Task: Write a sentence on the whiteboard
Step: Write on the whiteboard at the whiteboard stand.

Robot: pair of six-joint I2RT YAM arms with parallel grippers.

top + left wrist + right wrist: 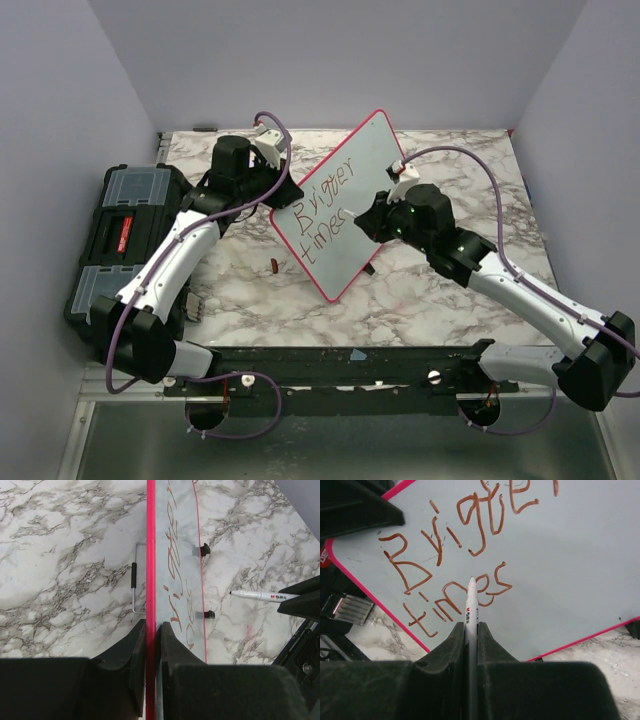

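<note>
The whiteboard (350,190), pale grey with a red-pink frame, stands tilted on the marble table. My left gripper (151,630) is shut on its framed edge (150,555) and holds it up. The sentence (455,550) in reddish-brown marker reads "Brigter" on one line and "times" below it; it also shows in the top view (325,215). My right gripper (471,630) is shut on a white marker (471,605). The marker's tip sits at the "e" of "times". The marker also shows in the left wrist view (260,596).
A black toolbox (115,235) sits at the table's left edge beside the left arm. A small red-brown cap (274,266) lies on the marble table (420,300) near the board's lower corner. The board's wire stand (135,577) and two clips (205,550) show behind it.
</note>
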